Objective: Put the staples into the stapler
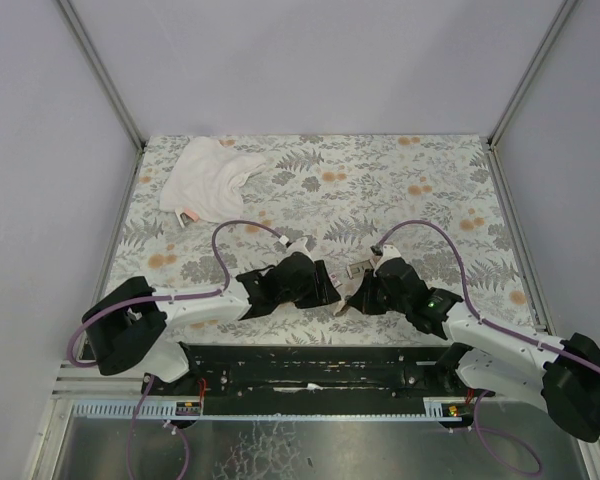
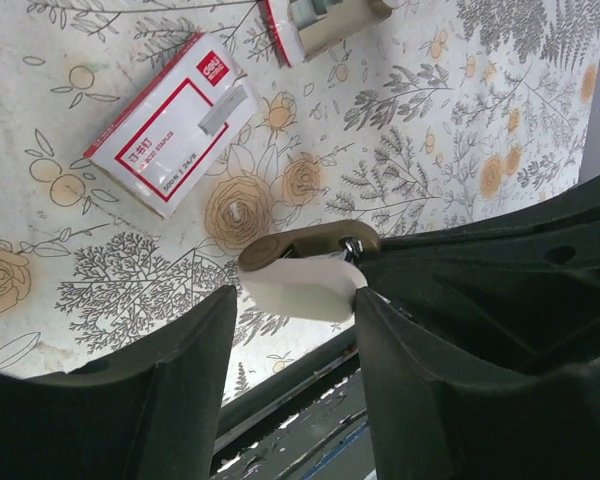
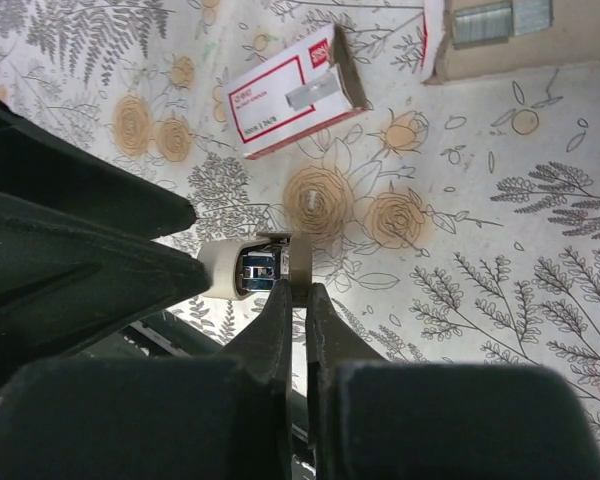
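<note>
1. Your right end effector [image 3: 300, 288] sits closest in its wrist view. Its jaws are pinched tight on the thin tan upper arm of the mini stapler [image 3: 242, 270], with almost no gap between them.
2. Your left end effector [image 2: 295, 300] stands roughly half open, straddling the stapler's pale rounded end. One finger looks to touch it. You cannot tell whether both pads bear on it, so do not count this as a grip.
3. You have the stapler between the two end effectors, near the arm bases at mid-width. It appears raised off the floral counter [image 1: 430, 180].
4. The staples lie apart from the stapler on the counter. The red-and-white staple box [image 3: 295, 95] has what seems to be a short silver strip resting on it. Just beyond it, a cardboard tray [image 3: 500, 40] shows silver staple strips [image 3: 480, 22]. A white cloth [image 1: 210, 175] lies at the far left, well away from the work.
5. By my reading, you are at the opening step. The stapler's metal channel shows end-on between the pale body and the tan arm, and no strip is near it yet, so loading has not begun.
6. The next move calls for a firm hold on the pale body with the left end effector. The right one can then swing the tan arm up and away. After that, one end effector must let go to fetch a strip. Make sure the other holds the stapler steady with the channel facing up.
</note>
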`<state>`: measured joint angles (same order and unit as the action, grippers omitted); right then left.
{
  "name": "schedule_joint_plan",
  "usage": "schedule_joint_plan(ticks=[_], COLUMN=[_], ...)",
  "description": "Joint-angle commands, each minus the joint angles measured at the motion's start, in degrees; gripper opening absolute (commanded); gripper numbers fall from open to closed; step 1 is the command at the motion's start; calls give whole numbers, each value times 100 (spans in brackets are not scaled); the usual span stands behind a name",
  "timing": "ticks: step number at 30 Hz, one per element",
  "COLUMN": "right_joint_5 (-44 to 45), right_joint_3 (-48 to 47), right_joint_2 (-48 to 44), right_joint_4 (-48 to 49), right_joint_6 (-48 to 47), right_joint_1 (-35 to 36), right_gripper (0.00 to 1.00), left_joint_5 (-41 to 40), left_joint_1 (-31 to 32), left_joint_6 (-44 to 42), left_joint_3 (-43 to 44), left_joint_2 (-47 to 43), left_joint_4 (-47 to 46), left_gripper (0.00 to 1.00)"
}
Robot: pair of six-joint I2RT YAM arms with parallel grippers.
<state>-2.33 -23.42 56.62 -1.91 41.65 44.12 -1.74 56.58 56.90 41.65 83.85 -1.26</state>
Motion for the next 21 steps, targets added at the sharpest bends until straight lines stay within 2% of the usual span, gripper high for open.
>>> schedule_joint_plan(ticks=[1,8,16,21], right_joint_5=[443,441,417,396], right_joint_3=[-241,-242,-290,-340], right_joint_2=[62,73,147,198], right_joint_4=[38,84,88,79], right_joint_6=[267,288,148,104], right_joint_1=[16,13,18,11], right_gripper=[0,0,0,0], left_joint_5=[22,-66,-95,-81], left_joint_1=[-6,-12,39,186], left_joint_6=[-28,0,-173,-283], left_joint_3=[-302,-523,181,509], left_joint_2=[-48,-193,-128,233], left_joint_4=[87,38,-229,-252], left_gripper=[48,47,51,52])
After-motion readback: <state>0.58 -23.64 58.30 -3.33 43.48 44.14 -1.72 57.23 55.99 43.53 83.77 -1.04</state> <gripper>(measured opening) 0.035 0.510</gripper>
